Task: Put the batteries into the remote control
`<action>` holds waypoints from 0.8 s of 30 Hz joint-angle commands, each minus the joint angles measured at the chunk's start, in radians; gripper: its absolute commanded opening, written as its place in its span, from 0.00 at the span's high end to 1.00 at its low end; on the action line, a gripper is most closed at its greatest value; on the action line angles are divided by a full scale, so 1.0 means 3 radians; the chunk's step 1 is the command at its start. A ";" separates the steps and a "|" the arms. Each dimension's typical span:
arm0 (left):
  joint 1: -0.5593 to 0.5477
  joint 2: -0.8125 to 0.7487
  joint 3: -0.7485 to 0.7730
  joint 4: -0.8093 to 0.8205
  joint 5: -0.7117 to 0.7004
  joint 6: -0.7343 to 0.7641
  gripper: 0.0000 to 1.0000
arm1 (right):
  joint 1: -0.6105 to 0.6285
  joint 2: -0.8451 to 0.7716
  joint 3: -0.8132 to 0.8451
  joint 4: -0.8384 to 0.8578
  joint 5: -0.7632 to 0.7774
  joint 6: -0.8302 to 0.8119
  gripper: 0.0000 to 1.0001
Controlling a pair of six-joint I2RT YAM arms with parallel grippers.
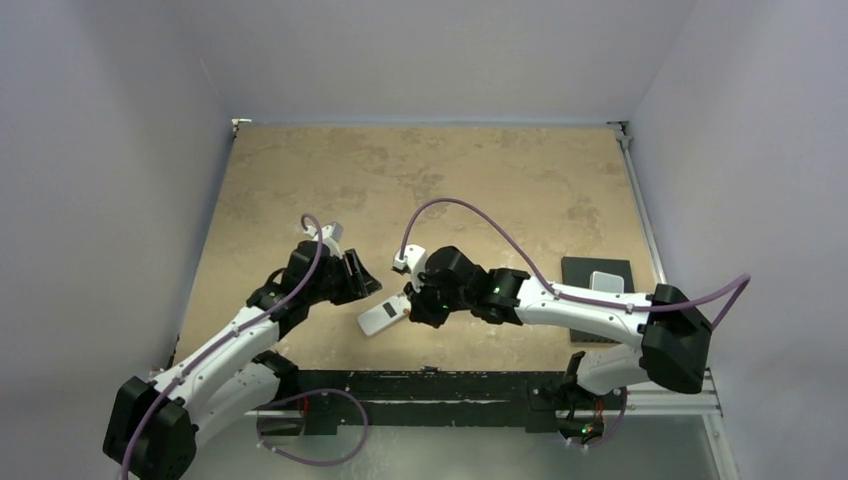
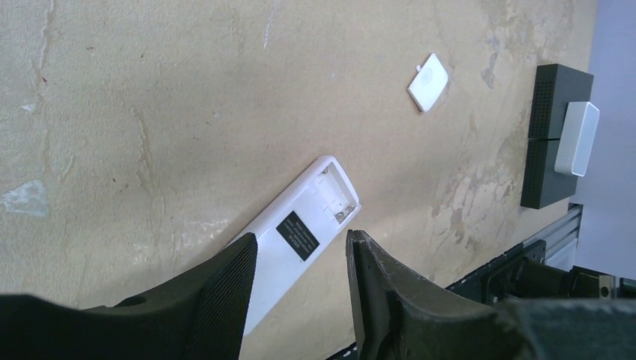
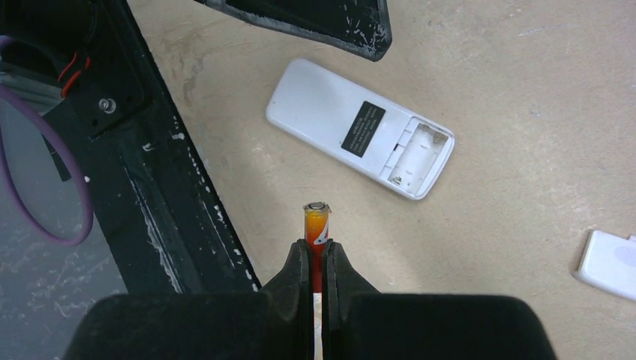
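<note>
One battery (image 3: 316, 223) is pinched in the right fingers (image 3: 298, 264), its tip poking past them. One remote control (image 3: 352, 126) lies back-up on the tabletop (image 3: 525, 90) just ahead (batt. bay (image 3: 416, 154) open, bare contacts showing). The left fingers (image 2: 225, 289) stand part-open, holding nothing. One white cover (image 3: 611, 262) lies to the right of the right fingers.

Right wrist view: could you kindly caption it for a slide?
Right pincer grips a battery near the face-down remote control, its compartment open.
</note>
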 commanded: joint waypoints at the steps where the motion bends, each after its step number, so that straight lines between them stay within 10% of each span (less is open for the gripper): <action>1: -0.0013 0.0179 -0.0080 0.0409 -0.0053 0.0115 0.54 | 0.0006 0.0043 0.0142 0.0001 0.0116 0.0212 1.00; 24: -0.0032 0.0506 -0.0625 0.0966 0.0347 -0.0068 0.54 | -0.0054 0.0367 0.0317 -0.0258 0.0372 0.0322 1.00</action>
